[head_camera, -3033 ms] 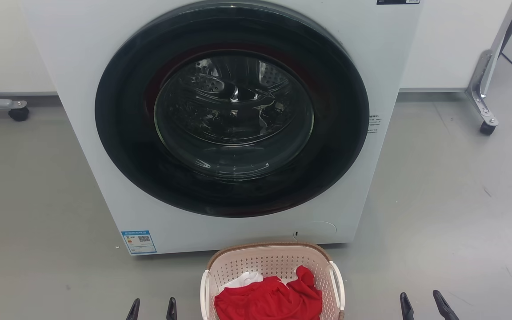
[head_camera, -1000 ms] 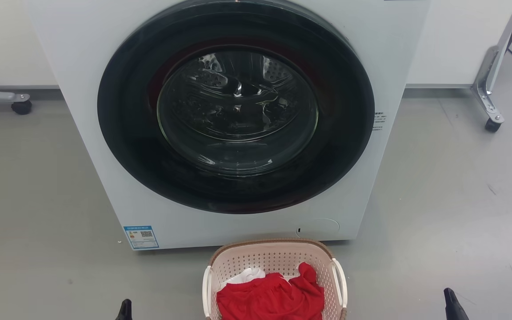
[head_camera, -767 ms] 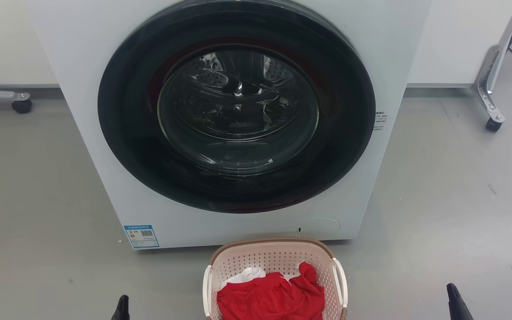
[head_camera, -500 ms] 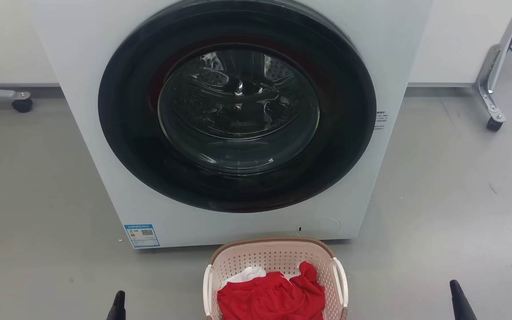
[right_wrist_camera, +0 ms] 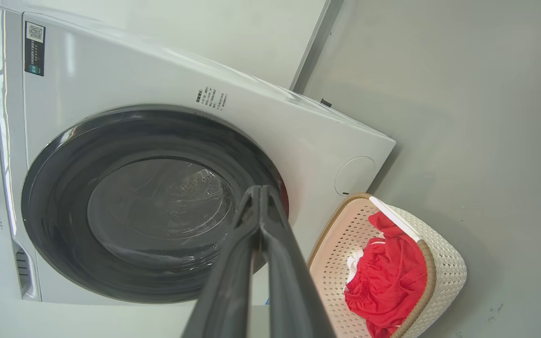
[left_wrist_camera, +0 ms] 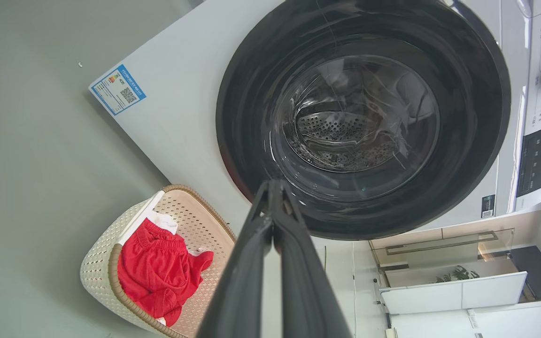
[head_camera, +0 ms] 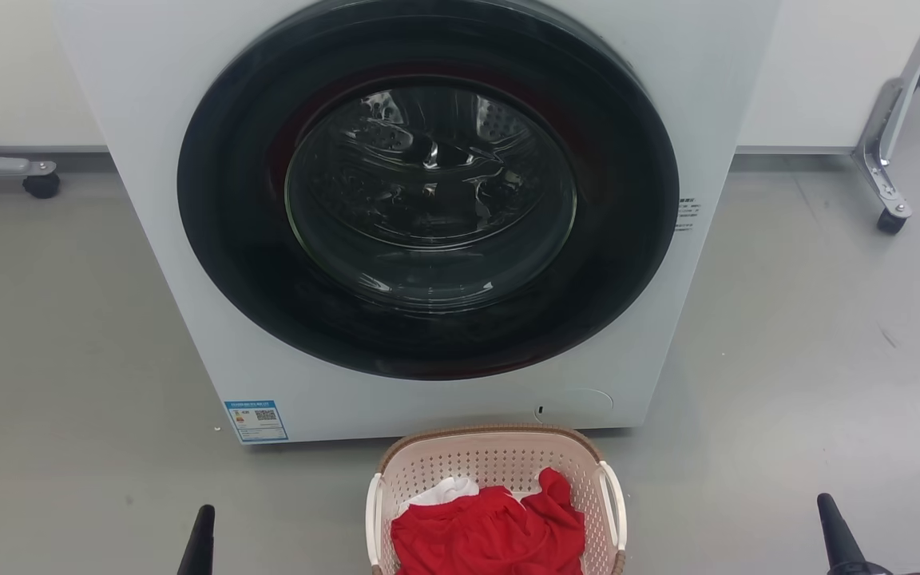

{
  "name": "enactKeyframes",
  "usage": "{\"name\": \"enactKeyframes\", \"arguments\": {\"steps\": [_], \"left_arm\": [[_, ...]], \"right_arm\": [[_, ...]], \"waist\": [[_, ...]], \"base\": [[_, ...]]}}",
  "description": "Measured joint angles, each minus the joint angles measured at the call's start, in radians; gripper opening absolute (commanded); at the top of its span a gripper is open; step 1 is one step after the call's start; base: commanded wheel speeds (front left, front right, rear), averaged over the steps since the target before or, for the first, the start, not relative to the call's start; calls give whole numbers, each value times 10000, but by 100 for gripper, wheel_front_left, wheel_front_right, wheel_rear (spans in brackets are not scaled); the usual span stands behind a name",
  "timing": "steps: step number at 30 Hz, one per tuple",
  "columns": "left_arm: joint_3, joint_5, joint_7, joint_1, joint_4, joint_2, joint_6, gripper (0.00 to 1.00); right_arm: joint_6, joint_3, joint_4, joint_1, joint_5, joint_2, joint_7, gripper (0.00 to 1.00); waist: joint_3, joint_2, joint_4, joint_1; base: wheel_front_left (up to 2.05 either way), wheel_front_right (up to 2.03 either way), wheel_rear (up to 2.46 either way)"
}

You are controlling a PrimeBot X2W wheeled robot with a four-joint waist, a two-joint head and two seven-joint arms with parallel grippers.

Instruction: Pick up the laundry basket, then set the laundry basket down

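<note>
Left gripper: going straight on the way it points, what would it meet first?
Most likely the washer door, near its dark rim; the left gripper points there in its wrist view. The laundry basket sits off to the side. Depth is unclear.

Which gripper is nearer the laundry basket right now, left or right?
Left, by a modest margin in the head view. The left gripper is off to the left of the laundry basket; the right gripper is farther out to its right. Both are shut and touch nothing.

Grey floor, white washer, white wall.
</note>
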Motion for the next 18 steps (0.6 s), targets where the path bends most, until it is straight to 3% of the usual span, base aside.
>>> {"name": "enactKeyframes", "arguments": {"steps": [18], "left_arm": [[602,-2401,612,-448,251,-82,-518,0]], "right_arm": [[456,-780,305,-415,2274,293,614,0]], "waist": [[53,0,35,0]], "base": [[0,0,0]]}}
